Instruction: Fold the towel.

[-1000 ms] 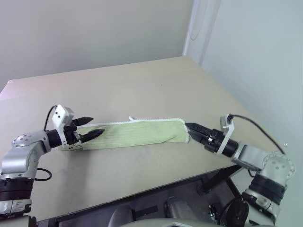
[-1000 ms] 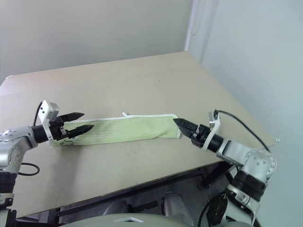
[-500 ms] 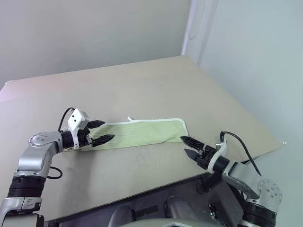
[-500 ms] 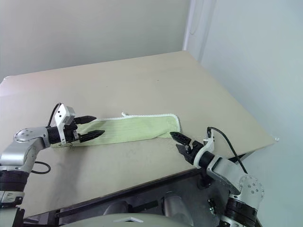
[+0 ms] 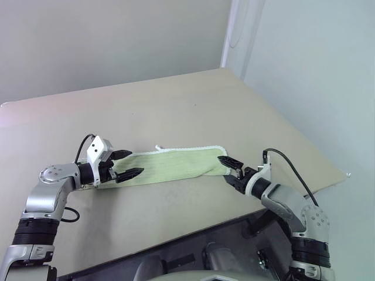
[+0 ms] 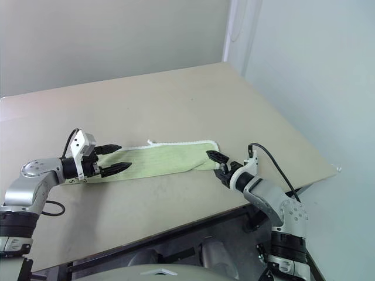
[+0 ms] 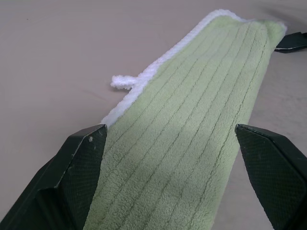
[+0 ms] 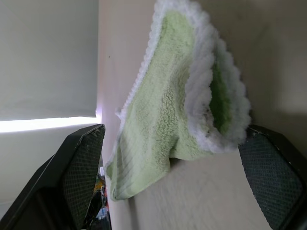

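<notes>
Lying flat near the front edge of the beige rectangular tabletop (image 5: 193,99) is the pale lime-green ribbed terry towel (image 5: 173,165), folded into a long narrow strip that runs from the robot's left to its right.

- Edging: white stitched border along the far long side and around the right-hand end; at that end the layers curl open slightly, as the right wrist view shows (image 8: 201,91).
- Loop tag: small white loop (image 5: 158,147) projecting from the far edge, nearer the left half of the strip; also seen in the left wrist view (image 7: 124,81).
- Surface: parallel lengthwise ribs, with a clear crease near the right-hand end.

Left gripper (image 5: 131,164), two black fingers on a silver arm with a white camera block: fingers spread apart, poised over the left end of the strip, one finger toward the far edge and one toward the near edge. Nothing is clamped; whether the tips touch the cloth cannot be told.

Right gripper (image 5: 229,170), two black fingers on a silver arm with a black cable looped above the wrist: fingers spread apart, just beside the right-hand end of the strip, pointing toward it. One fingertip lies at the hemmed corner; contact cannot be confirmed, and nothing is clamped.

Pale grey walls (image 5: 105,41) stand behind and to the right.
</notes>
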Controlling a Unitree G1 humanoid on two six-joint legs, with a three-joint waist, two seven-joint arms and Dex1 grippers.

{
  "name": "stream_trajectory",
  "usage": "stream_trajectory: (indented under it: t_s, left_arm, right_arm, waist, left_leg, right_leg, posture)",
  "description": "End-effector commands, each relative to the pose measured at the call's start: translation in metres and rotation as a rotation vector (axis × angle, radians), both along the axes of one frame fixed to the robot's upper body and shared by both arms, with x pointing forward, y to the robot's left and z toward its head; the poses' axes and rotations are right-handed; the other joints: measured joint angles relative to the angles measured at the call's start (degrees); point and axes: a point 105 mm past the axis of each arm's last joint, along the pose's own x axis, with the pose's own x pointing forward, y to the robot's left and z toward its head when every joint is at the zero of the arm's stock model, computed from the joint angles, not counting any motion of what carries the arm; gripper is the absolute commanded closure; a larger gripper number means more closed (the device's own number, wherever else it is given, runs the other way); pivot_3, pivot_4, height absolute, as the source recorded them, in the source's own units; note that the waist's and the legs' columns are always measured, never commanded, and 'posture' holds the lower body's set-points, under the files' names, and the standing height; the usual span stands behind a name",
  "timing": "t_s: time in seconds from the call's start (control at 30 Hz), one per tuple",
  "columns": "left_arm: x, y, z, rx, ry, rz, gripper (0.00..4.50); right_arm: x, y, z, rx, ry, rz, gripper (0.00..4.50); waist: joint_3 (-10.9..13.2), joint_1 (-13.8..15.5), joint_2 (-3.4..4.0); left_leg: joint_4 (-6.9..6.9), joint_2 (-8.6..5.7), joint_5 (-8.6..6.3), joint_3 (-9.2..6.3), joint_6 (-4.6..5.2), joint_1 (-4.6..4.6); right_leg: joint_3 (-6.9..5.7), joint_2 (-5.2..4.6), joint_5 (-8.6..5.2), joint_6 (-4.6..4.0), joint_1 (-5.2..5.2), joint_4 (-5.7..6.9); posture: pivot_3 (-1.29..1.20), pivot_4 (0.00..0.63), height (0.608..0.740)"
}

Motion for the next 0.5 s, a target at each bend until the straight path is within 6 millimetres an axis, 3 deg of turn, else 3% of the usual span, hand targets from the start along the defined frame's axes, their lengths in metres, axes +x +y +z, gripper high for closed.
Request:
stream_trajectory:
  t_s: [0.03,0.3,0.43,0.5]
  left_arm:
    - [0.003,0.003,0.007,0.014,-0.039,0.009,0.0]
    - [0.003,0.006,0.007,0.019,-0.046,0.032,0.0]
    - [0.004,0.009,0.009,0.014,-0.06,0.061,0.0]
    - [0.002,0.009,0.007,0.019,-0.06,0.066,0.0]
  right_arm:
    - [0.007,0.013,0.001,0.014,-0.004,0.009,0.05]
    - [0.023,0.005,-0.003,-0.049,-0.001,-0.066,0.05]
    - [0.033,-0.005,-0.003,-0.099,-0.01,-0.122,0.93]
    - [0.035,-0.005,-0.001,-0.108,-0.028,-0.12,1.73]
  waist:
    - [-0.01,-0.15,-0.02]
    - [-0.02,-0.59,-0.02]
    - [-0.02,-0.53,-0.01]
    - [-0.02,-0.36,0.01]
  left_leg:
    - [0.0,0.0,0.0,0.0,0.0,0.0]
    - [0.0,0.01,0.0,0.01,0.0,0.07]
    - [0.02,0.0,0.01,0.01,0.0,0.09]
    - [0.02,0.0,0.0,0.01,0.0,0.13]
  right_leg:
    - [0.0,0.0,0.0,0.0,0.0,0.0]
    - [0.04,0.02,0.03,0.0,0.22,0.02]
    - [0.05,0.01,0.04,0.01,0.23,0.02]
    - [0.05,0.01,0.04,0.02,0.18,0.0]
  posture:
    - [0.0,0.0,0.74]
    - [0.0,0.0,0.74]
    - [0.0,0.0,0.74]
    - [0.0,0.0,0.74]
